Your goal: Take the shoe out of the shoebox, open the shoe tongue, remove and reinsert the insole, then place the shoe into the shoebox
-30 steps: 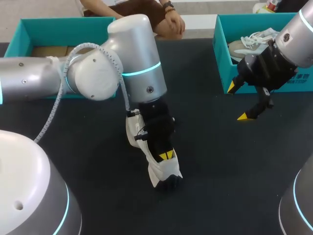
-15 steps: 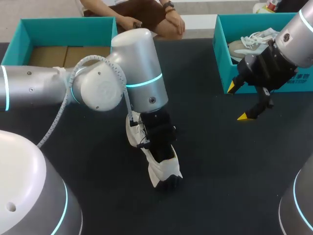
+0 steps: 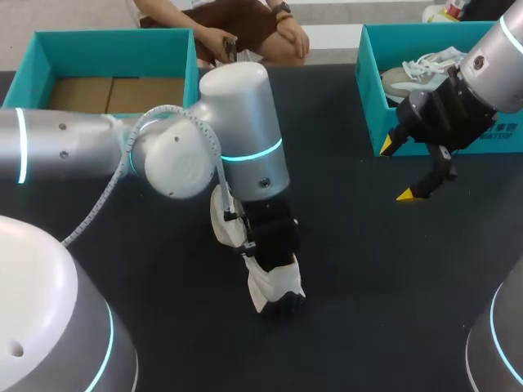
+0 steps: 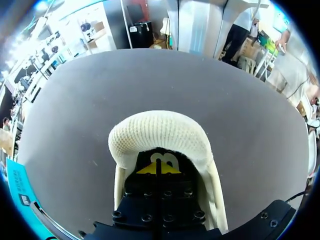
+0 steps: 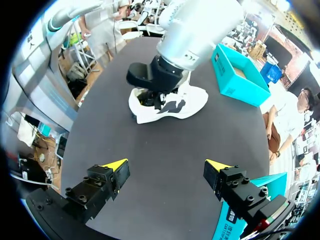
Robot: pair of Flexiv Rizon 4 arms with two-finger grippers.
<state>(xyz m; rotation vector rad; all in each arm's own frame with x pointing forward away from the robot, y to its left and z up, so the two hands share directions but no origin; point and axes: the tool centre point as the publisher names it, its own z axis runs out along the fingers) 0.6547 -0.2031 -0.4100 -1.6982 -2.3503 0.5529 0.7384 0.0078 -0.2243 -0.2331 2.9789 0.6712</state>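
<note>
A white shoe (image 3: 276, 287) stands on the black table near the middle, also seen from the right wrist view (image 5: 172, 104). My left gripper (image 4: 159, 167) is shut with its yellow tips together, pushed down into the shoe's opening (image 4: 157, 131). Whether it pinches the insole is hidden. In the head view its black body (image 3: 268, 233) covers the shoe's opening. My right gripper (image 3: 397, 170) hangs open over the table in front of the right teal shoebox (image 3: 372, 90), holding nothing, well away from the shoe (image 5: 166, 167).
A second white shoe (image 3: 417, 69) lies in the right shoebox. Another teal box (image 3: 106, 39) with a cardboard floor stands at the back left. My left arm's big silver elbow (image 3: 237, 122) hangs over the table's middle.
My left arm's wrist has shifted a little to the right and its gripper has sunk deeper into the shoe, hiding the yellow tips from the head view. The right arm has not moved.
</note>
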